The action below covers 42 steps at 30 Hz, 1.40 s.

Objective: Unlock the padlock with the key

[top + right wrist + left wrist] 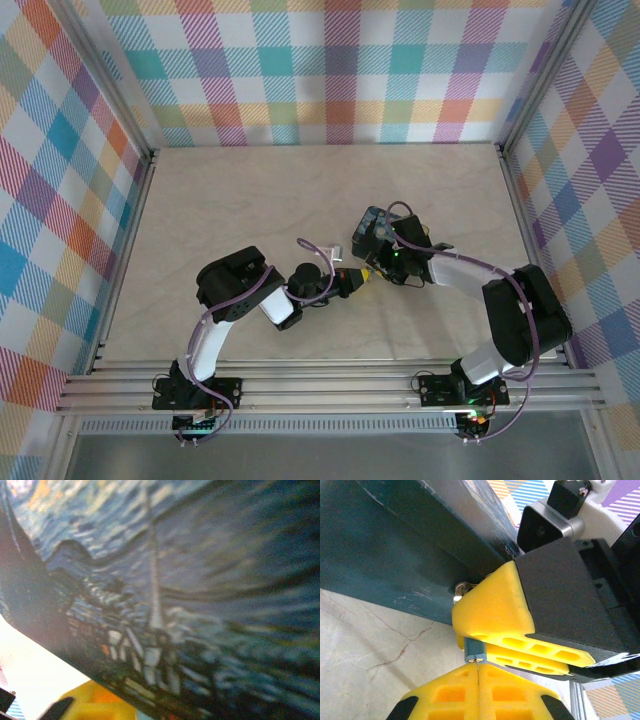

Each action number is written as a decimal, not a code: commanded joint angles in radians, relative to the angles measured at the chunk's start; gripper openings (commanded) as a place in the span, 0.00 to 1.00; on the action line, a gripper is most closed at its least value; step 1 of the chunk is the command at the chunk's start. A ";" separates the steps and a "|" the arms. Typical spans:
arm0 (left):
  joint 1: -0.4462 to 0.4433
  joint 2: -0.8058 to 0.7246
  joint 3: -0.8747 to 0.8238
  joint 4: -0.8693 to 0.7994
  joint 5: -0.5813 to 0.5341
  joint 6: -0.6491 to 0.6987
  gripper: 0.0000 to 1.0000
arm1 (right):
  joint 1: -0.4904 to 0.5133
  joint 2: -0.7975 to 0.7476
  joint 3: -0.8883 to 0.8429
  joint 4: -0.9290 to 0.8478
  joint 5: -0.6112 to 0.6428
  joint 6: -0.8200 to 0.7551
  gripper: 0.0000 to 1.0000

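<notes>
Evidently early: the padlock (372, 226) sits mid-bench (230, 200), close against the right hand (375, 270), and I judge it locked. That hand's jaws stand nearly together; the padlock is between them. The left hand (478, 674) is pinched tight on what looks like the key (474, 652), which is at the padlock's keyhole.

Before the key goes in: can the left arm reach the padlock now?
Yes, straight on: the padlock's end pokes out between the yellow fingers of the right jaws, right at the tips of the shut left jaws.
</notes>
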 commanded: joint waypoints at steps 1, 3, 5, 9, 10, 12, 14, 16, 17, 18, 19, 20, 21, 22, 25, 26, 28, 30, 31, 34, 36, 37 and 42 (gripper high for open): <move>-0.008 -0.032 -0.020 -0.031 0.049 -0.006 0.00 | 0.008 0.012 0.021 -0.013 -0.016 0.005 0.06; -0.004 -0.041 -0.020 -0.036 0.058 -0.008 0.00 | 0.008 0.007 0.020 -0.015 -0.016 0.004 0.00; 0.004 -0.053 -0.027 -0.036 0.061 -0.017 0.10 | 0.008 0.001 0.023 -0.024 -0.014 0.005 0.00; 0.027 -0.084 -0.054 -0.031 0.071 -0.053 0.25 | 0.008 -0.006 0.023 -0.034 -0.009 0.014 0.00; 0.035 -0.093 -0.058 -0.032 0.083 -0.057 0.23 | 0.009 -0.008 0.023 -0.032 -0.010 0.017 0.00; 0.042 -0.097 -0.060 -0.034 0.098 -0.066 0.10 | 0.009 -0.005 0.026 -0.030 -0.013 0.017 0.00; 0.045 -0.091 -0.058 -0.034 0.100 -0.073 0.07 | 0.008 -0.001 0.028 -0.027 -0.013 0.017 0.00; 0.046 -0.081 -0.058 -0.032 0.093 -0.074 0.11 | 0.009 0.002 0.026 -0.024 -0.016 0.019 0.00; 0.045 -0.076 -0.061 -0.033 0.084 -0.075 0.17 | 0.008 0.003 0.027 -0.026 -0.018 0.019 0.00; 0.045 -0.076 -0.064 -0.033 0.076 -0.071 0.22 | 0.008 0.004 0.027 -0.025 -0.019 0.020 0.00; 0.045 -0.079 -0.072 -0.033 0.064 -0.058 0.27 | 0.009 0.004 0.027 -0.028 -0.021 0.018 0.00; 0.044 -0.086 -0.082 -0.034 0.048 -0.039 0.30 | 0.009 0.004 0.030 -0.035 -0.022 0.015 0.00; 0.044 -0.094 -0.092 -0.034 0.038 -0.025 0.33 | 0.008 0.006 0.034 -0.042 -0.022 0.011 0.00; 0.044 -0.102 -0.100 -0.037 0.028 0.000 0.35 | 0.009 0.007 0.042 -0.054 -0.023 0.002 0.00; 0.042 -0.124 -0.117 -0.065 0.003 0.079 0.40 | 0.009 0.016 0.077 -0.108 -0.027 -0.030 0.00; 0.043 -0.129 -0.118 -0.073 -0.003 0.106 0.41 | 0.008 0.020 0.090 -0.129 -0.029 -0.041 0.00; 0.042 -0.134 -0.113 -0.092 -0.010 0.152 0.42 | 0.009 0.026 0.109 -0.163 -0.032 -0.055 0.00; 0.039 -0.132 -0.103 -0.103 -0.012 0.192 0.43 | 0.009 0.029 0.120 -0.183 -0.035 -0.059 0.00; 0.037 -0.132 -0.097 -0.105 -0.014 0.213 0.43 | 0.009 0.030 0.128 -0.194 -0.036 -0.062 0.00; 0.021 -0.146 -0.072 -0.158 -0.036 0.275 0.44 | 0.012 0.035 0.145 -0.224 -0.035 -0.071 0.00; 0.007 -0.157 -0.054 -0.197 -0.057 0.320 0.44 | 0.014 0.037 0.151 -0.233 -0.033 -0.073 0.00; 0.001 -0.162 -0.046 -0.212 -0.072 0.337 0.44 | 0.015 0.037 0.153 -0.235 -0.032 -0.072 0.00; -0.005 -0.148 -0.020 -0.210 -0.072 0.357 0.44 | 0.025 0.048 0.167 -0.245 -0.030 -0.066 0.00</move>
